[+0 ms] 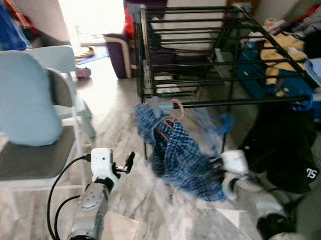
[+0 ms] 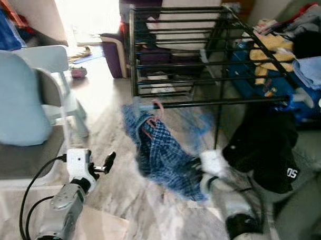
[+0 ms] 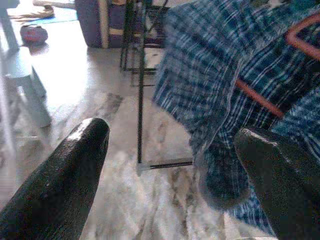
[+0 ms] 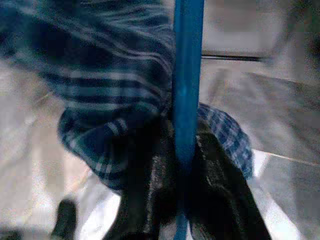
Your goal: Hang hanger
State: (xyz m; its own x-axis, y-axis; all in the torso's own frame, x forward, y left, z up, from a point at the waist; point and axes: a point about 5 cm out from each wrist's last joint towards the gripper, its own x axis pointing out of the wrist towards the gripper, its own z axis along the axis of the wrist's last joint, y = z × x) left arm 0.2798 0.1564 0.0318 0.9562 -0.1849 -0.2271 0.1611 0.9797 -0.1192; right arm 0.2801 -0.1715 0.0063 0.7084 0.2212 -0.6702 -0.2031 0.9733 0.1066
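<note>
The robot is showing two silver, tube-shaped forearms, each ending in a dark ring near the lower edge of the head views. The left arm is carrying a white, boxy wrist block, with two black cables looping out beside it. The left pincer is showing slim black fingers, glossy and rounded at the tips. The right arm is wearing a white rounded wrist housing.
</note>
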